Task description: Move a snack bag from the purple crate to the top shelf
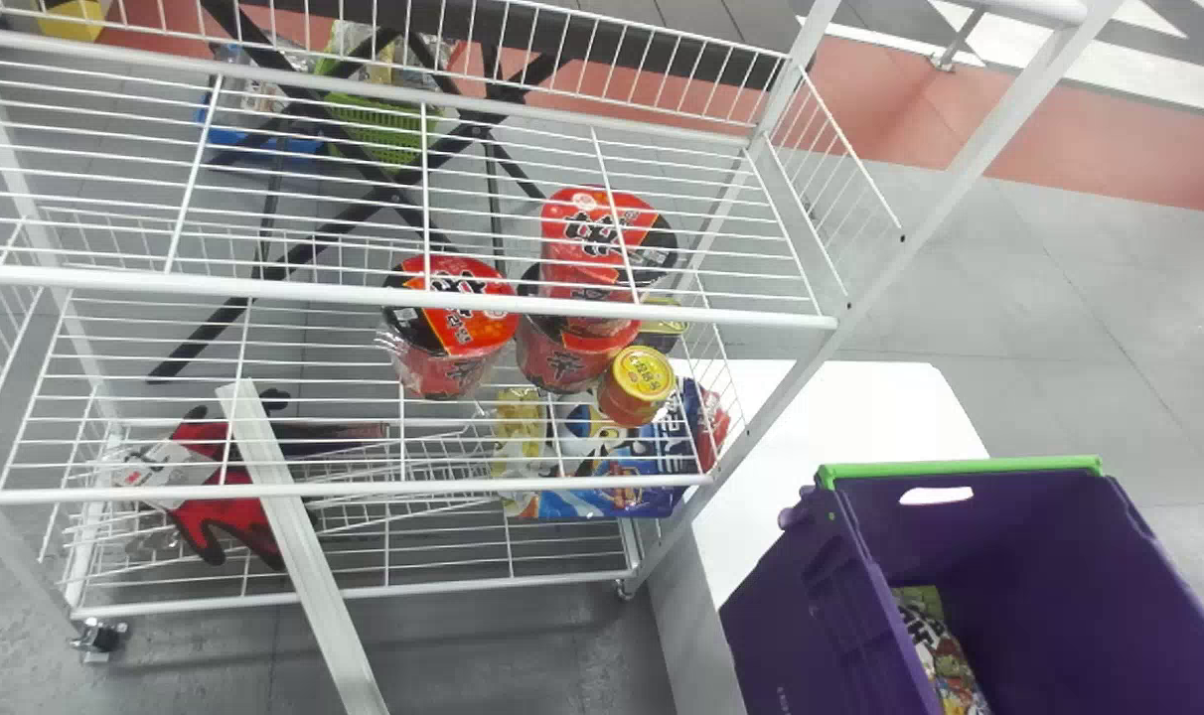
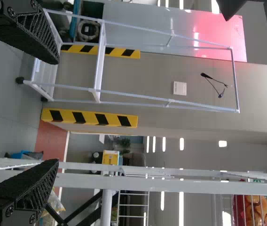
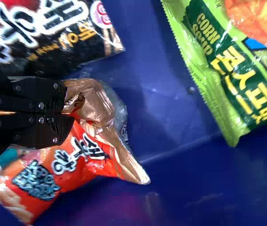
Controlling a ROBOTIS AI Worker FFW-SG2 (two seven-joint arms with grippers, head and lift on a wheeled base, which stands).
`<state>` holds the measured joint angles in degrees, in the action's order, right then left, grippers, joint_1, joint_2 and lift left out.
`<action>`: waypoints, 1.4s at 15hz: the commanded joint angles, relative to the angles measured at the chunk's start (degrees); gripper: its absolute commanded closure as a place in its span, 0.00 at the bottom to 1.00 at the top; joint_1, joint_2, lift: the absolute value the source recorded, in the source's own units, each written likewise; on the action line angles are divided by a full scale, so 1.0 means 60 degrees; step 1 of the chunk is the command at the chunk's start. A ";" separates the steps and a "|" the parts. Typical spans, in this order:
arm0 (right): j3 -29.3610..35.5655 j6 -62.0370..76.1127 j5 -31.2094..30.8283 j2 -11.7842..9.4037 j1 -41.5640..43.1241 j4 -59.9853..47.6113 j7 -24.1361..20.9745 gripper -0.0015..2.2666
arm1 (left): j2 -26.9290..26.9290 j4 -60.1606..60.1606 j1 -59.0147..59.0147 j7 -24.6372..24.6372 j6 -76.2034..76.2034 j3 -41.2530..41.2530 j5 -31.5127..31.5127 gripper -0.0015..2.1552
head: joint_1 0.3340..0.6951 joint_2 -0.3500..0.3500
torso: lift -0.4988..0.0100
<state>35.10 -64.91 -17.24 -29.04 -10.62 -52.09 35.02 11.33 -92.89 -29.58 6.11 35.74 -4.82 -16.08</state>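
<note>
The purple crate stands at the lower right of the head view, with a snack bag visible down inside by its left wall. White wire shelves rise to its left; the upper shelf has nothing standing on it. In the right wrist view, my right gripper is down in the crate, shut on the crumpled coppery end of an orange-red snack bag. A black-and-red bag and a green corn soup bag lie nearby. My left gripper stands open, nothing between its fingers, facing the room.
Red noodle cups and a yellow-lidded can stand on the shelf below the upper one. Lower down are blue packs and red gloves. A white table borders the crate. A white rack stands farther off.
</note>
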 commanded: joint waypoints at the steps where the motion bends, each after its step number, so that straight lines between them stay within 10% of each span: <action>1: 0.0566 -0.0396 0.0032 0.0007 -0.0252 -0.0678 0.0359 0.99 | -0.0043 -0.0046 -0.0020 0.0006 -0.0003 -0.0002 0.0015 0.03 | 1.00 0.00 | 0.09; 7: 0.2792 -0.2271 0.0354 0.0344 -0.0618 -0.3286 0.2176 0.99 | -0.0131 -0.0105 0.0053 0.0021 -0.0267 -0.0002 0.0132 0.03 | 1.00 0.00 | 0.11; 21: 0.4184 -0.3297 0.1614 0.2541 -0.0662 -0.7373 0.2498 0.99 | -0.0263 -0.0061 0.0097 0.0109 -0.0443 -0.0090 0.0264 0.03 | 1.00 0.00 | 0.21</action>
<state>59.52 -83.71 -8.21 -14.74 -14.26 -93.91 49.86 9.75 -93.28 -29.00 6.76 33.08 -5.34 -14.49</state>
